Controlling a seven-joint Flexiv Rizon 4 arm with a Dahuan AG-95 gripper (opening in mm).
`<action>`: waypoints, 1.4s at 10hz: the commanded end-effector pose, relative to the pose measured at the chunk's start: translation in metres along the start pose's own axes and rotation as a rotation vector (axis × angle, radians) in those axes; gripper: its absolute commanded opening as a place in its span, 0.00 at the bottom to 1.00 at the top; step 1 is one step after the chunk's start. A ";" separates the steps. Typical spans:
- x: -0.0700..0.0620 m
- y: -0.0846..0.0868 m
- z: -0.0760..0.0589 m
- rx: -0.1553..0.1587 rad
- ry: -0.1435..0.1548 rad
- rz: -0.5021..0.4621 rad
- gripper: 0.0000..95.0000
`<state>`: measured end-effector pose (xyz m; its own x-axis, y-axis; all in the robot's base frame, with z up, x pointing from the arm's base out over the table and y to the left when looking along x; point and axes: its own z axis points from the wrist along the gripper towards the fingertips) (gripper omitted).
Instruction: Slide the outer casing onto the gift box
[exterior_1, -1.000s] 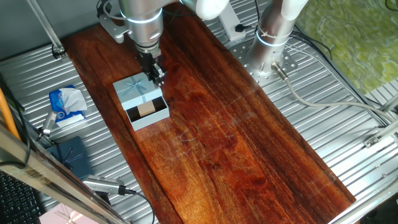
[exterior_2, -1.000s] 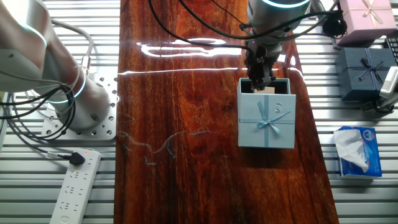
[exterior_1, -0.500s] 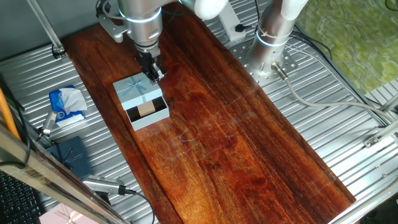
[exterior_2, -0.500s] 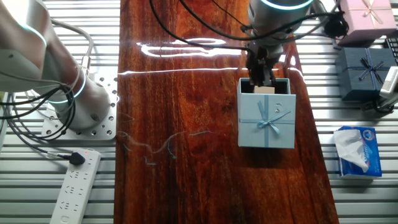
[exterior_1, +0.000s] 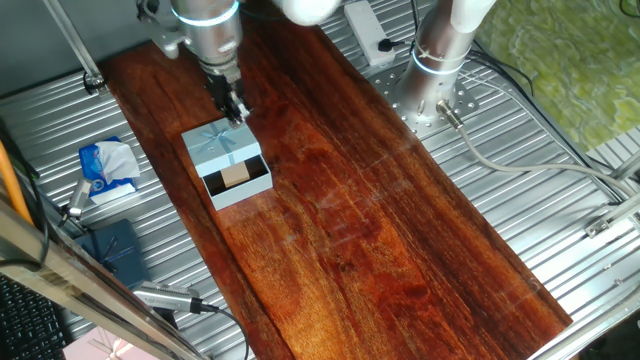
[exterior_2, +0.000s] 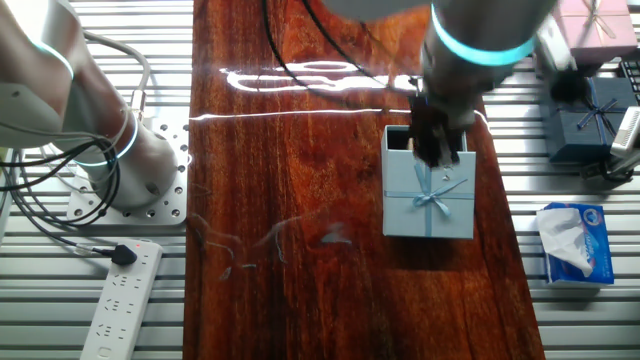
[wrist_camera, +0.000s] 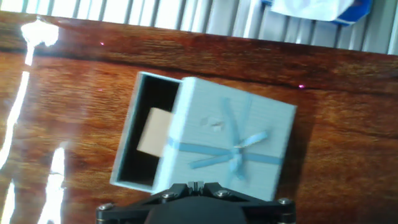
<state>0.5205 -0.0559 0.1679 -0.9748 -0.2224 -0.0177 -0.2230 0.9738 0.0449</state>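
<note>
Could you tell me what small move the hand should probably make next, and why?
Probably come down behind the outer casing and push it further over the gift box. The casing covers only part of the tray, whose open end and tan block remain exposed, and the hand holds nothing.

Tissue pack (exterior_2: 573, 244), navy box (exterior_2: 588, 118) and power strip (exterior_2: 118, 298) flank the wooden board (exterior_1: 380, 220)

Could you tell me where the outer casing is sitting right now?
In the hand view, the outer casing sits on the wooden table, partly slid over the gift box, whose tan block still shows at the left.
</note>
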 end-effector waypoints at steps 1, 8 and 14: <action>-0.006 -0.022 0.001 -0.033 0.007 0.003 0.00; -0.011 -0.082 0.019 -0.099 0.013 -0.004 0.00; -0.013 -0.094 0.035 -0.123 0.034 0.021 0.00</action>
<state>0.5537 -0.1431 0.1301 -0.9780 -0.2077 0.0185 -0.2018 0.9652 0.1661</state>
